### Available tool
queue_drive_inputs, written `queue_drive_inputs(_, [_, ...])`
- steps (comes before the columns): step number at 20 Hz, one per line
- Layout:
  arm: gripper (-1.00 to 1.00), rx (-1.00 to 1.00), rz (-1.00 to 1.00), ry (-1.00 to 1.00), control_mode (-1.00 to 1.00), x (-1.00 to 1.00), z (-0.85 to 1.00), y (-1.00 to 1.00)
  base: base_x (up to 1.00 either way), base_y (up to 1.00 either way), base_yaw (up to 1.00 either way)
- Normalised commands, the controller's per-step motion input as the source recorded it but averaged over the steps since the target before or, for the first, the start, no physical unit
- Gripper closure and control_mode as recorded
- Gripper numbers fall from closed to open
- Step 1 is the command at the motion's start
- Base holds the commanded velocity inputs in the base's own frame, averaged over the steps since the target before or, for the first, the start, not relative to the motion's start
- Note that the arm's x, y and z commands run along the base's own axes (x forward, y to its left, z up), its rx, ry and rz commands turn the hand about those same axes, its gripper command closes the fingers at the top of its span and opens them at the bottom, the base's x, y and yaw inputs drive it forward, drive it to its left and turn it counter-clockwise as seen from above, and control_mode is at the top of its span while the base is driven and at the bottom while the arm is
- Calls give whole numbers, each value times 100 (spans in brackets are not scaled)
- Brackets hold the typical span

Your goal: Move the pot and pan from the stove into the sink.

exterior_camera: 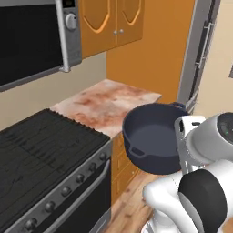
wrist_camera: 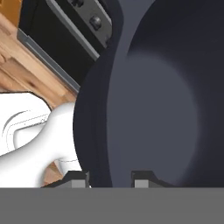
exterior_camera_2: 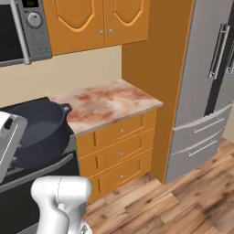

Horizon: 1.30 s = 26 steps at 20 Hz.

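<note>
The dark navy pot [exterior_camera: 152, 136] hangs tilted in the air, off the front right corner of the black stove [exterior_camera: 41, 145]. My gripper [wrist_camera: 110, 177] is shut on the pot's rim, one finger inside the wall and one outside. In the right base view the pot [exterior_camera_2: 39, 128] sits beside my white hand [exterior_camera_2: 7, 132], with one loop handle toward the counter. The hand view looks into the pot's inside [wrist_camera: 162, 109], with the stove's knobs [wrist_camera: 94, 19] behind it. The pan and the sink are out of view.
A marbled counter [exterior_camera: 109, 102] with orange drawers [exterior_camera_2: 119, 151] lies right of the stove. A microwave [exterior_camera: 32, 36] hangs above the stove, next to orange wall cabinets [exterior_camera_2: 91, 23]. A steel fridge [exterior_camera_2: 205, 91] stands at the far right, over wooden floor [exterior_camera_2: 160, 205].
</note>
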Motion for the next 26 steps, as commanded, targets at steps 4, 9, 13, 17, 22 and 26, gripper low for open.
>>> queue_drive_inputs(4, [100, 0, 0, 0, 100, 0, 0, 0, 0, 0, -44])
queue_drive_inputs(9, [100, 0, 0, 0, 100, 0, 0, 0, 0, 0, -45])
queue_drive_inputs(13, [100, 0, 0, 0, 100, 0, 0, 0, 0, 0, -47])
queue_drive_inputs(17, [100, 0, 0, 0, 100, 0, 0, 0, 0, 0, -47])
queue_drive_inputs(22, [100, 0, 0, 0, 100, 0, 0, 0, 0, 0, -47])
queue_drive_inputs(26, [100, 0, 0, 0, 100, 0, 0, 0, 2, 0, -47])
